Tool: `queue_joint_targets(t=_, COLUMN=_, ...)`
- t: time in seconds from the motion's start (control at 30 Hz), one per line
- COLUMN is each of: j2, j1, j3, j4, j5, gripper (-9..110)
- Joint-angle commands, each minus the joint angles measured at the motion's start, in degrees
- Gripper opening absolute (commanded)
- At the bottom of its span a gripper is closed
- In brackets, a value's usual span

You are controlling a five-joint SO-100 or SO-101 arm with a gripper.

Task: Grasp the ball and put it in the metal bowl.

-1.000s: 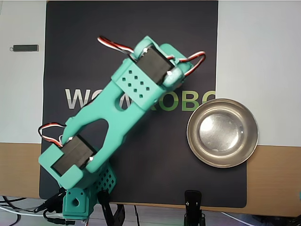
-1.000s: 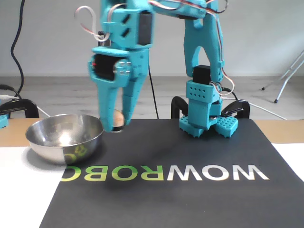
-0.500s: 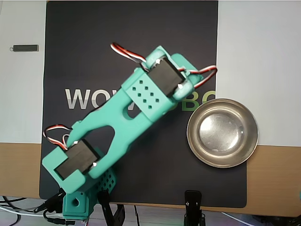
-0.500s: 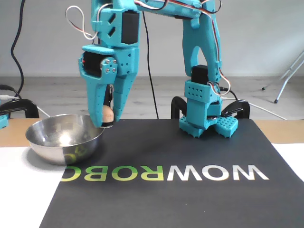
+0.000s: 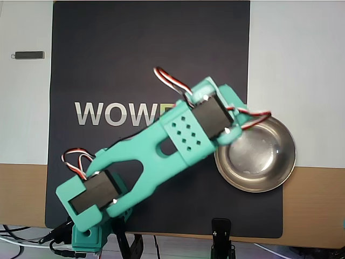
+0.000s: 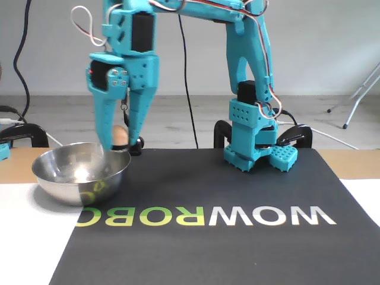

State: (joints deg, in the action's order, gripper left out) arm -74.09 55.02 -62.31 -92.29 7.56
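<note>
**Ball held in the gripper at the bowl's rim**

Fixed view: the teal gripper (image 6: 119, 145) points straight down, its two fingers clenched on the ball (image 6: 120, 136), a small tan-orange sphere seen between them just above their tips. The fingertips stand at the right-hand edge of the metal bowl (image 6: 71, 178), level with its rim; whether they touch the rim cannot be told. The bowl spreads below and to the left of the gripper, its shiny inside catching a bright highlight. It sits where the white sheet (image 6: 29, 237) meets the black mat (image 6: 237, 190). The mat's lettering (image 6: 205, 217) lies in front of the gripper, nearer the camera, and reads upside down. The arm's base (image 6: 255, 142) stands well to the right of the gripper, at the mat's far edge.

Overhead view: the arm (image 5: 161, 156) runs diagonally from its base at lower left up to the wrist, which overhangs the left part of the metal bowl (image 5: 269, 162). Gripper and ball are hidden beneath the wrist. Far to the left of the wrist, a small dark bar (image 5: 28, 55) lies on the white sheet (image 5: 24, 97).
</note>
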Motion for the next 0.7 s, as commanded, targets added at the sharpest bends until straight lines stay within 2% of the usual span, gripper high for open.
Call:
queue_joint_targets(t=0.0, j2=-2.72, j1=0.97, j3=2.37, j4=0.35, j5=0.35, gripper=27)
queue_joint_targets(t=0.67, j2=0.35, j1=8.26, j3=2.37, j4=2.55, j5=0.44, gripper=27)
